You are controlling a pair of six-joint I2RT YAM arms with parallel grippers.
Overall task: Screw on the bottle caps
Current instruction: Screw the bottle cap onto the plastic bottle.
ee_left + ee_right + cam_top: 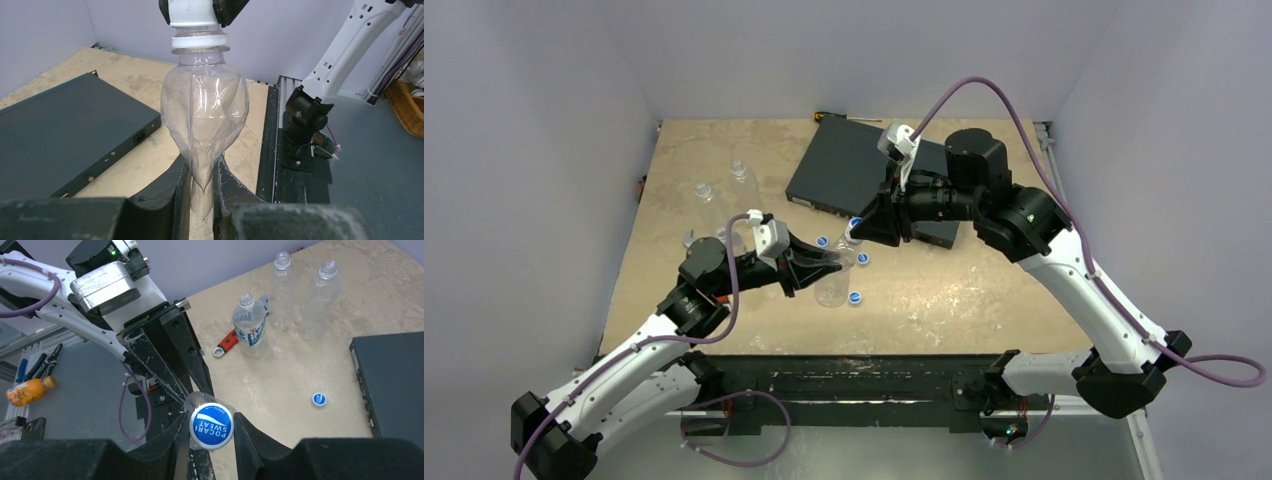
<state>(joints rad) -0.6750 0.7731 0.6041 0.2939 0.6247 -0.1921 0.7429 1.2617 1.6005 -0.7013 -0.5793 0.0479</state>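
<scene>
Left gripper [829,262]: clamped on the body of the held bottle [205,100], its fingers [176,185] pressed so close together that the clear plastic was pinched flat and creased between them.
Held bottle: clear and unlabelled, its neck pointing away from the left gripper and toward the right one.
Right gripper [211,427]: closed on the held cap [211,426], one finger touching each side of the rim.
Held cap: blue top with white lettering facing the right wrist camera, white skirt seated on the bottle's neck just above the neck ring.
Cap relative to the grippers: between the right fingertips, at the far end of the bottle from the left grip.
Loose caps [822,241] [862,259] [855,297]: three lay on the table [984,300], close around the held bottle, touching neither gripper.
Labelled bottle [249,325]: upright and uncapped, just beside the wrench [227,342].
Bare bottles [283,285] [320,295]: two, upright and uncapped, beyond the labelled one.
Black box [854,175]: flat at the back of the table, partly under the right arm.
</scene>
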